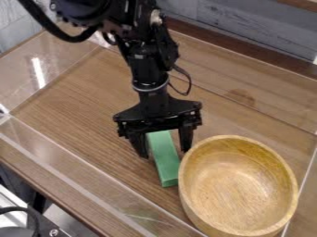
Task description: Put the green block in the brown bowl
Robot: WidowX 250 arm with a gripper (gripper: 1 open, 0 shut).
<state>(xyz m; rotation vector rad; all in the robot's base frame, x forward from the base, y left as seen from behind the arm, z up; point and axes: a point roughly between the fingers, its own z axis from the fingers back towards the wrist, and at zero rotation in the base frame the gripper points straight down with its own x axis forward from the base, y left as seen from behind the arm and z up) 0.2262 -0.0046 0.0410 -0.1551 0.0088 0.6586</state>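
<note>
Block (165,161): matte green; flat, elongated bar; far end under pincer (164,145)

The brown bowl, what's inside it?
Nothing that I can see: the brown bowl shows only bare wood inside. The green block is outside, beside it, with its far end partly hidden by the robot's hand. What's under the bowl is covered.
</note>
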